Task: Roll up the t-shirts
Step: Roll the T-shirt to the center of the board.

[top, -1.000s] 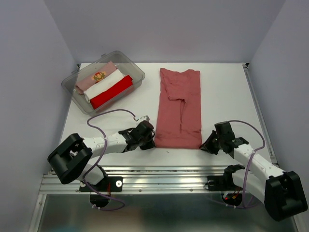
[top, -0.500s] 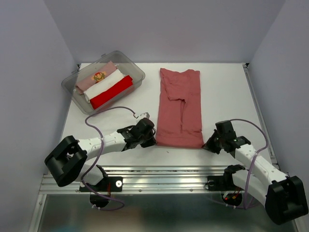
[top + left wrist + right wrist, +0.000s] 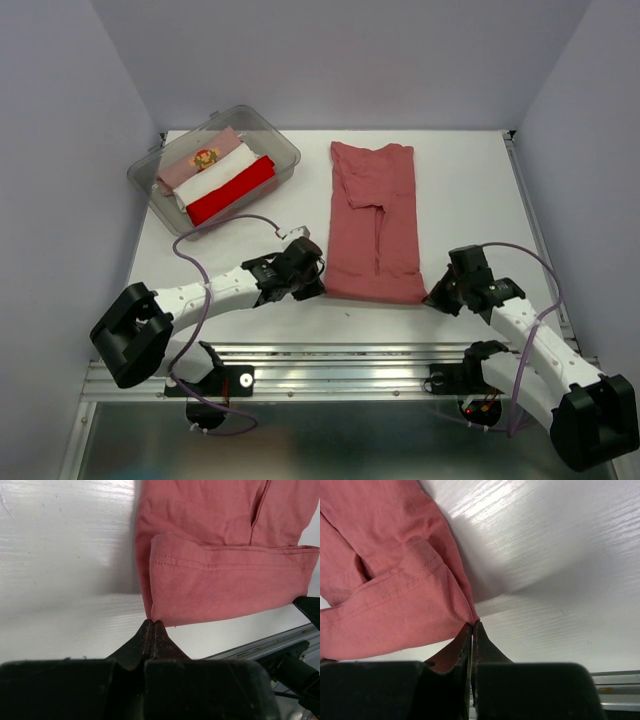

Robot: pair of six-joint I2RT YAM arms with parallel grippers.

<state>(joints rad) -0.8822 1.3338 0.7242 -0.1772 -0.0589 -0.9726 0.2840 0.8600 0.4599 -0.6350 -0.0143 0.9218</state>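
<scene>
White table (image 3: 470, 190), long brick-red t-shirt (image 3: 375, 215), near hem folded

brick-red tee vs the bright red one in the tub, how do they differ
The brick-red tee lies spread long on the table; the bright red tee is a compact bundle in the tub. The brick-red tee is muted, the bright red tee vivid. Both are cloth.

The folded t-shirt (image 3: 373, 222) lay mid-table (image 3: 470, 190); rolled t-shirts (image 3: 215, 175) sat in the tub (image 3: 283, 148), left and further back.
</scene>
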